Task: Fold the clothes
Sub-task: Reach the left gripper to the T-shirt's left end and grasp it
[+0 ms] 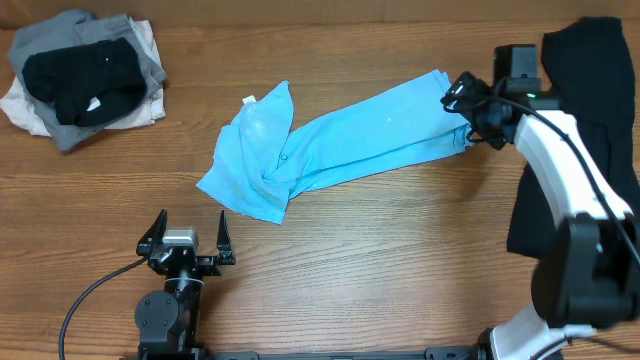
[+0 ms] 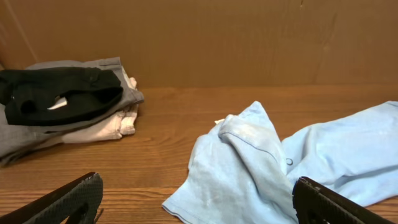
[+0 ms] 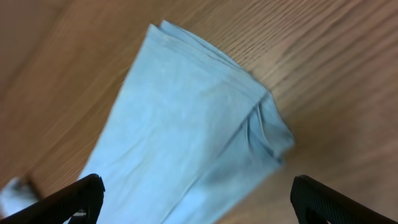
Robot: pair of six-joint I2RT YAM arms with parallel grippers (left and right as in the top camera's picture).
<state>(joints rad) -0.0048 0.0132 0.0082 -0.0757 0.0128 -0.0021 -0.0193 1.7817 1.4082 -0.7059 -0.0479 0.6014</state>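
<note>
My right claw (image 1: 460, 100) hangs spread above the sky-blue T-shirt (image 1: 340, 145), which is stretched across the worktop (image 1: 400, 260). My left claw (image 1: 187, 235) is spread nearby. A folded pile (image 1: 85, 75) sits far-left, and a black garment (image 1: 590, 60) lies under my right arm.

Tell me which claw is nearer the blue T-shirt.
Right. The right claw hangs open over the right end of the blue T-shirt. The left claw sits open near the front edge of the table, apart from the shirt's bunched left end.
</note>
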